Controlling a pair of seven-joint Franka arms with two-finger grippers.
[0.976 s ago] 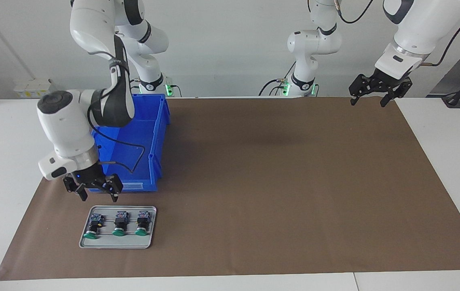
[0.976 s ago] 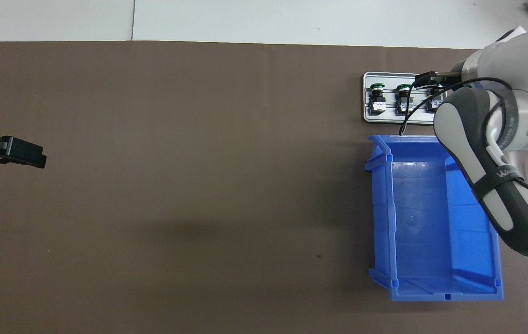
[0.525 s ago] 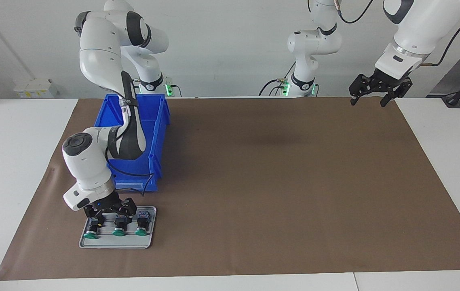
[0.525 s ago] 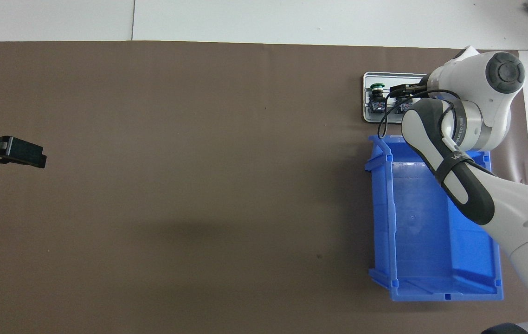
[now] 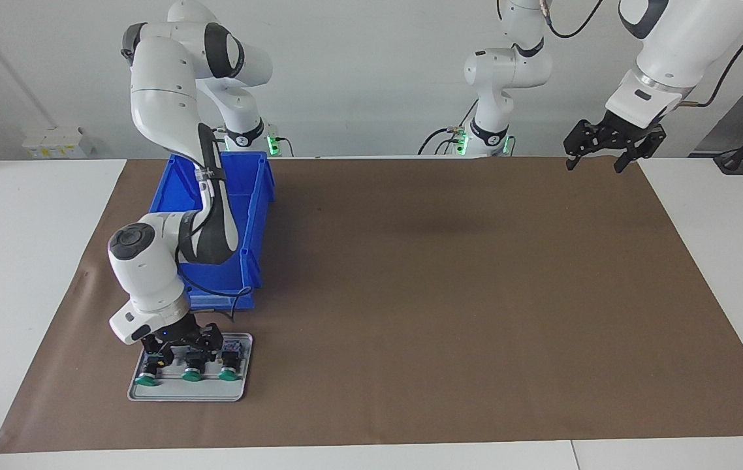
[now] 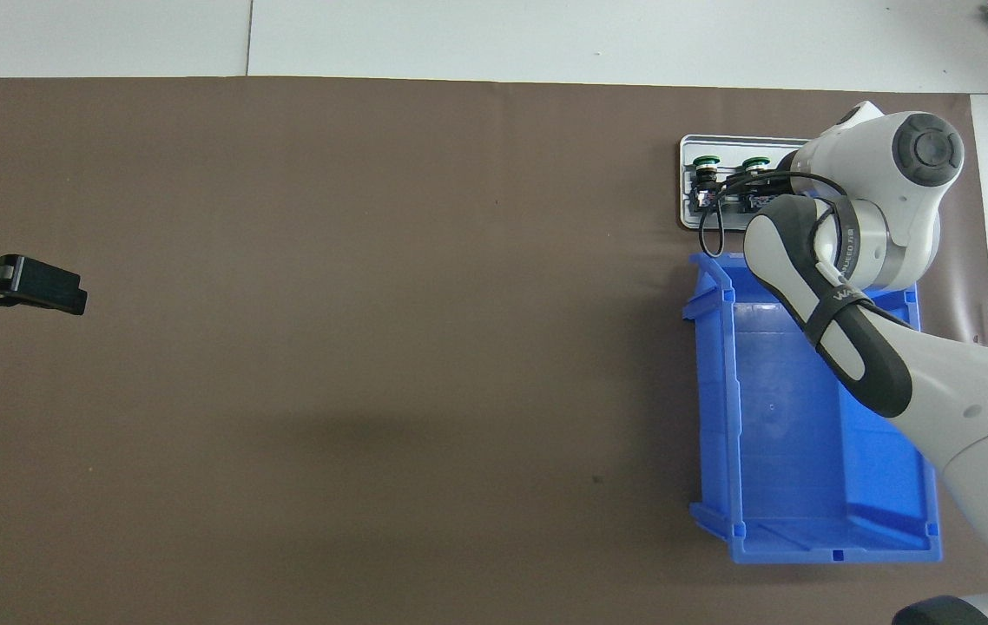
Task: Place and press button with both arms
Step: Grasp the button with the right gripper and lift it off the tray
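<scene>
Reaching down at the lower left of the frame, the right gripper (image 5: 183, 349) is narrowing around the middle green button (image 5: 191, 365) on the grey tray (image 5: 182, 391); next comes lifting, while the left gripper (image 5: 613, 147) waits wide open.

Bright even light, soft diffuse shadows, sharp focus

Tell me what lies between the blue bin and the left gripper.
Only bare brown mat. In the facing view, nothing stands between the blue bin and the left gripper, which waits over the mat's corner.
</scene>
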